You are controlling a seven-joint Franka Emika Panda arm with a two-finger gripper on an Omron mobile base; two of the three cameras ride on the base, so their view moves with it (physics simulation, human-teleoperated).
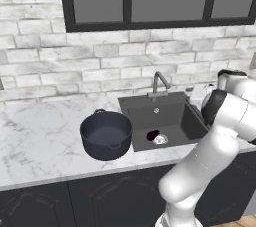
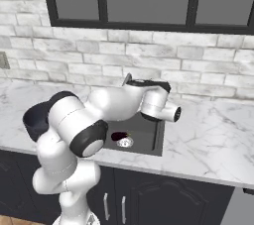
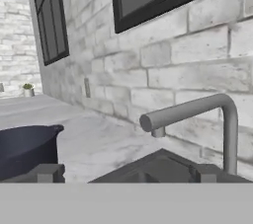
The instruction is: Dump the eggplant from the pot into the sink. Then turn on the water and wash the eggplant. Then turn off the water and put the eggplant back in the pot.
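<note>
We see the eggplant [image 1: 152, 135] lying in the sink [image 1: 172, 107] by the drain, the pot [image 1: 106, 134] empty on the counter. Our gripper [image 3: 126, 174] stands spread, holding nothing. The eggplant looks light, smooth and probably slippery when wet; we'd pinch across its middle.

faucet [image 3: 197, 112], pot [image 3: 24, 149], sink [image 3: 158, 168]
</note>
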